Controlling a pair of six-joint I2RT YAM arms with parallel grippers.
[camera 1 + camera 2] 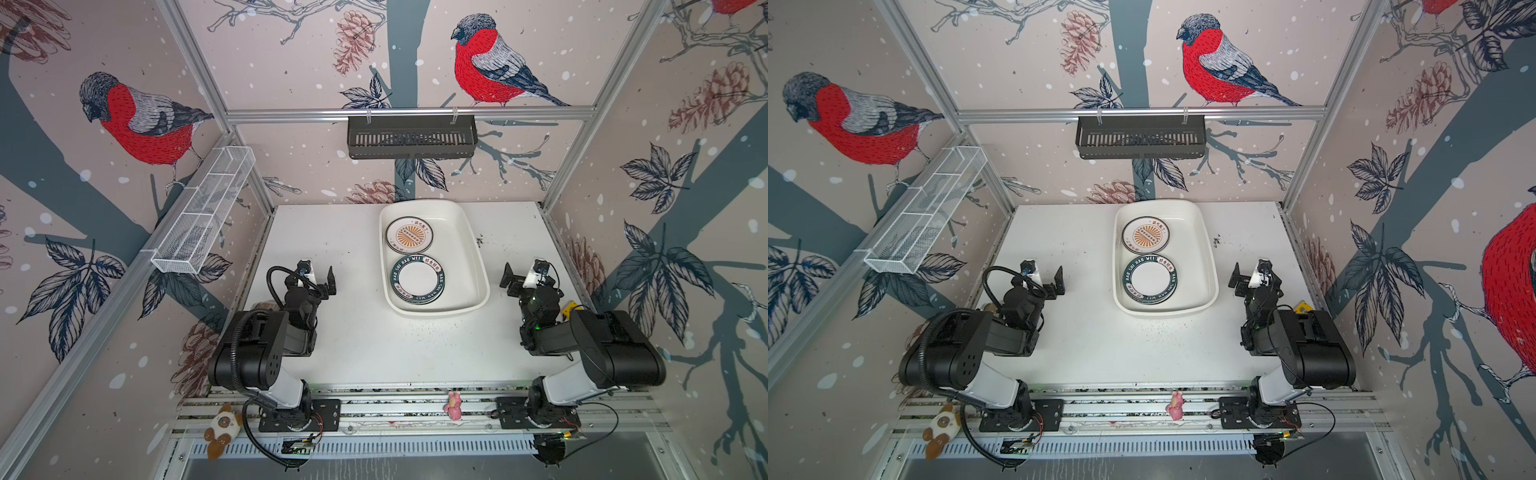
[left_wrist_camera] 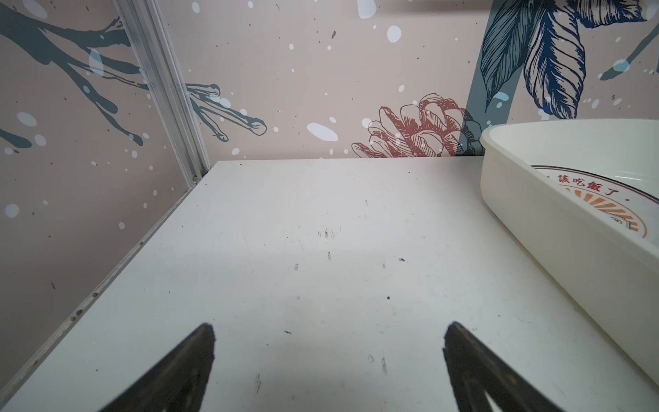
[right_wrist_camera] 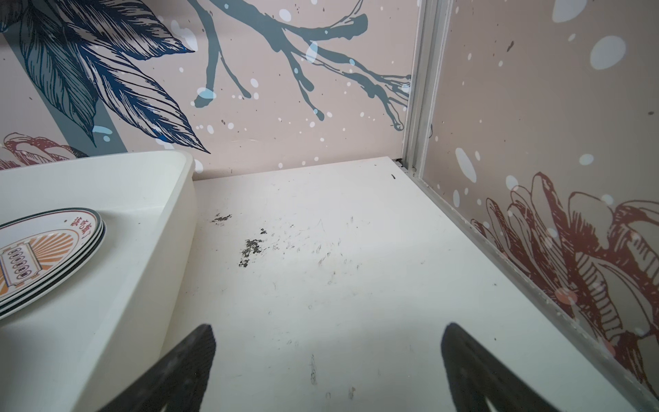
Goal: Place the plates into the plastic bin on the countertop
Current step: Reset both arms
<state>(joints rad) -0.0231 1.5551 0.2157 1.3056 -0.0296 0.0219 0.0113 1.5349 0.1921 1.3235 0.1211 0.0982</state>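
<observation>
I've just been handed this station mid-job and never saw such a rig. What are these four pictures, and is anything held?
Two robot arms sit at the near edge of a white countertop. Both top views look down on the whole scene; each wrist view looks forward from one arm, past its two dark fingertips. The left end effector and right end effector are both open and hold nothing, one on each side of the white plastic bin. In the bin lie two stacks: sunburst plates at the far end, green-rimmed plates nearer the arms. No plate shows on the countertop outside the bin. A black shelf and a wire basket hang on the walls.
</observation>
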